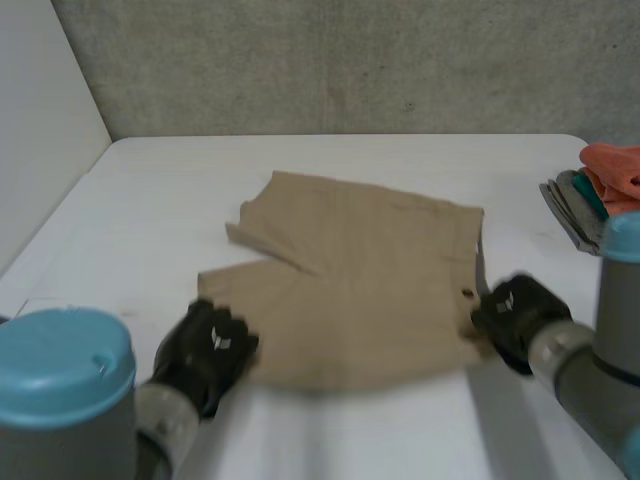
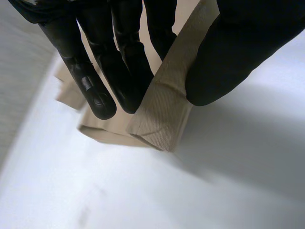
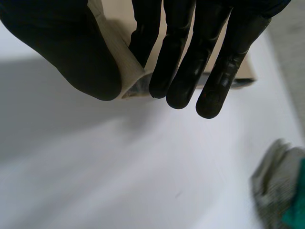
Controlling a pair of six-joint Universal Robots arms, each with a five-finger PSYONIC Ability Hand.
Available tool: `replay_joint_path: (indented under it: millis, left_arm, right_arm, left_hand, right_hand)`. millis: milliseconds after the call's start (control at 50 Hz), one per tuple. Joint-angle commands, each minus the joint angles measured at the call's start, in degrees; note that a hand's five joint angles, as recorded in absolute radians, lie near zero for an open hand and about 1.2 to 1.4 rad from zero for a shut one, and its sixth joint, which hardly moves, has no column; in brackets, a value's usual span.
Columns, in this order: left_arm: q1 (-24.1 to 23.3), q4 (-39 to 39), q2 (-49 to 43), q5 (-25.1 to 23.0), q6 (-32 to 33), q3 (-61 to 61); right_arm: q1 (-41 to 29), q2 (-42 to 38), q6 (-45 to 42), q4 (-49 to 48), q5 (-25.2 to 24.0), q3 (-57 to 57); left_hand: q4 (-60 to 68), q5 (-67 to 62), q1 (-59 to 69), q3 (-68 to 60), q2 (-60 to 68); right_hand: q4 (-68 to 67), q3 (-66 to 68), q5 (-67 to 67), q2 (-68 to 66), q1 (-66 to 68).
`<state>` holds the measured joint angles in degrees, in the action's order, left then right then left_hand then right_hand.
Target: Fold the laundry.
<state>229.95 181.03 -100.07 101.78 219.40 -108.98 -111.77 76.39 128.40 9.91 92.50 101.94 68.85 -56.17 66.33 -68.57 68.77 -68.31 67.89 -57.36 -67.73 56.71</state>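
Tan shorts [image 1: 370, 290] lie flat at the middle of the white desk [image 1: 150, 200], waistband toward the robot's right, legs toward its left. Bare desk lies open on the far side, the left side and along the near edge. A pile of clothes [image 1: 600, 190] sits at the far right edge, apart from the shorts. Left hand [image 1: 205, 350] is at the near leg's hem corner, fingers [image 2: 102, 76] and thumb clamped on the hem. Right hand [image 1: 515, 312] is at the near waistband corner, fingers [image 3: 183, 62] and thumb pinching the cloth edge.
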Motion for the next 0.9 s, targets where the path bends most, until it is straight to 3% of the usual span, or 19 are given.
replay_joint_path:
  millis: [20,120,280,360,440,500,580,660,820,900]
  left_arm:
    - [-5.21,-19.05,5.85,-0.61,-0.46,-2.12]
    - [-5.57,-10.99,3.05,-0.7,-0.03,3.58]
    - [1.02,8.97,-12.77,-0.61,0.41,19.04]
    - [1.9,17.76,-22.52,-0.26,3.04,28.98]
    - [3.92,21.03,-28.16,-0.18,7.44,35.41]
    - [4.02,21.11,-28.69,-0.35,9.73,35.5]
    - [2.52,21.11,-28.34,-0.18,9.91,33.92]
    - [1.47,21.11,-26.94,-0.18,9.73,31.81]
    - [1.2,21.11,-24.48,-0.18,9.73,29.35]
    - [1.47,21.11,-24.21,-0.09,9.73,29.08]
  right_arm:
    - [0.67,8.42,-7.81,10.66,-0.39,8.36]
    - [0.58,8.16,-6.85,4.34,-0.4,6.61]
    - [-0.3,-8.07,-3.33,-15.33,2.41,-4.53]
    - [-0.64,-13.62,-3.15,-19.74,6.01,-9.99]
    - [-0.65,-15.66,-1.84,-21.16,7.95,-12.81]
    - [-0.3,-15.13,3.15,-21.07,8.04,-12.64]
    - [1.37,-8.23,14.9,-18.89,7.52,-12.73]
    - [3.21,-0.04,25.2,-10.57,3.41,-13.87]
    - [5.24,2.45,33.22,12.9,-10.31,-18.97]
    - [5.33,2.71,35.6,18.81,-12.87,-18.27]
  left_hand:
    - [11.15,-13.83,13.67,-11.43,11.23]
    - [11.15,-13.83,13.67,-11.43,11.23]
    - [11.15,-13.83,13.67,-11.43,11.23]
    - [11.15,-13.83,13.67,-11.43,11.23]
    - [11.15,-13.83,13.67,-11.43,11.23]
    - [11.15,-13.83,13.67,-11.43,11.23]
    - [11.15,-13.83,13.67,-11.43,11.23]
    - [11.15,-13.83,13.67,-11.43,11.23]
    - [11.15,-13.83,13.67,-11.43,11.23]
    - [11.15,-13.83,13.67,-11.43,11.23]
  right_hand:
    - [-11.69,12.11,-12.64,-12.27,23.29]
    - [-11.69,12.11,-12.64,-12.27,23.29]
    - [-11.69,12.11,-12.64,-12.27,23.29]
    - [-11.69,12.11,-12.64,-12.27,23.29]
    - [-11.69,12.11,-12.64,-12.27,23.29]
    - [39.7,-39.27,38.75,39.11,-28.1]
    - [53.13,-52.71,52.19,52.55,-41.53]
    - [54.36,-53.94,53.41,53.78,-42.76]
    - [54.53,-54.1,53.58,53.94,-42.93]
    - [54.86,-54.44,53.91,54.28,-43.26]
